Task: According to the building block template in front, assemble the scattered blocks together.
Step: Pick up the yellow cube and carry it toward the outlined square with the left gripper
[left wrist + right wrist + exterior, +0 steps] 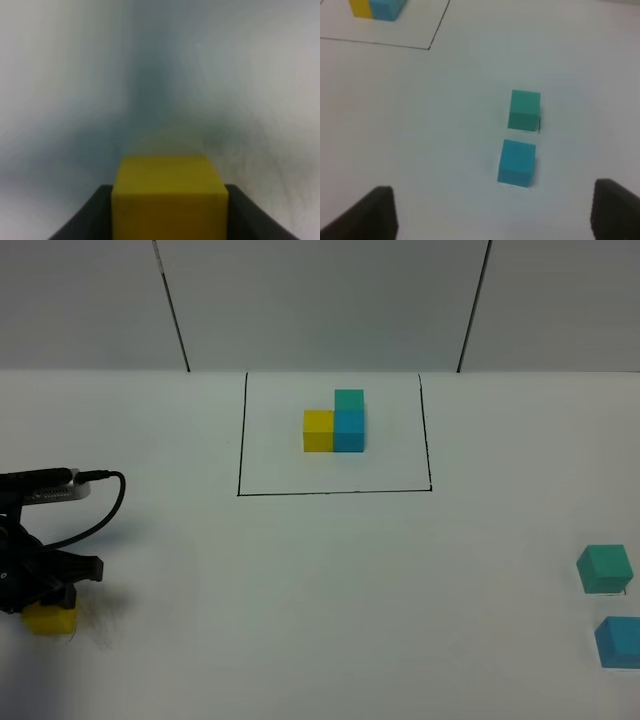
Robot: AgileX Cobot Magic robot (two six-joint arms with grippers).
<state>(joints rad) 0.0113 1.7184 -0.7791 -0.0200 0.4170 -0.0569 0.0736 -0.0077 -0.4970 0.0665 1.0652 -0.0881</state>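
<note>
The building block template (336,422) stands inside a black-lined square at the back middle: yellow joined to blue, teal-green on the blue. Its corner shows in the right wrist view (374,8). Of the scattered blocks, the yellow cube (50,618) sits at the far left with my left gripper (45,602) shut on it; in the left wrist view the yellow cube (169,197) fills the space between both dark fingers. The teal-green cube (604,568) and blue cube (620,641) lie at the far right. My right gripper (492,212) hangs open, short of the blue cube (517,162) and the teal-green cube (524,110).
The black outline (238,440) of the square marks the white table around the template. A black cable (105,502) loops off the left arm. The right arm itself is outside the exterior high view.
</note>
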